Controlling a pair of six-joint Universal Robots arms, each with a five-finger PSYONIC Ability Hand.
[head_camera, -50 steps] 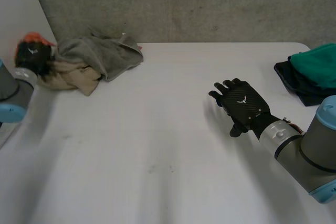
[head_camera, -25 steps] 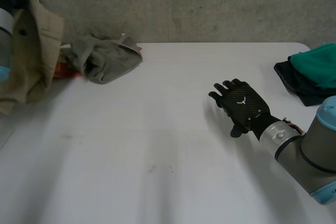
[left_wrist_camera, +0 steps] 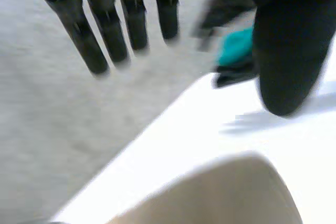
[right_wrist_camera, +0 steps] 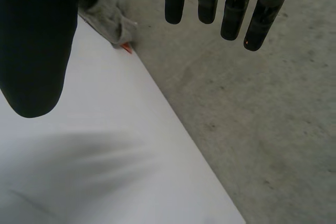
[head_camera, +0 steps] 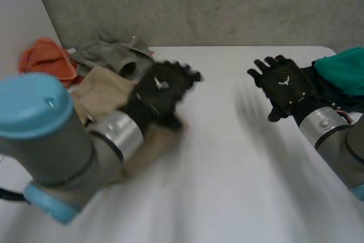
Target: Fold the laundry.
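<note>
While the orange cloth [head_camera: 45,58] and grey cloth [head_camera: 108,55] sit at the far left corner of the table [head_camera: 227,157], you see the left hand [head_camera: 162,86] straight-fingered, holding nothing, over the beige cloth [head_camera: 102,89]; the right hand [head_camera: 284,83], spread wide, hangs near the teal and black stack [head_camera: 341,69] at the right edge.

Five garments [head_camera: 46,58] [head_camera: 111,55] [head_camera: 101,88] [head_camera: 344,69] [head_camera: 347,102], two hands [head_camera: 159,92] [head_camera: 284,83]

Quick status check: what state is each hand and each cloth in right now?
left hand: open, over the beige cloth.
right hand: open, holding nothing.
beige cloth: crumpled, unfolded.
grey cloth: crumpled heap.
orange cloth: crumpled.
teal cloth: folded, on the dark cloth.
</note>
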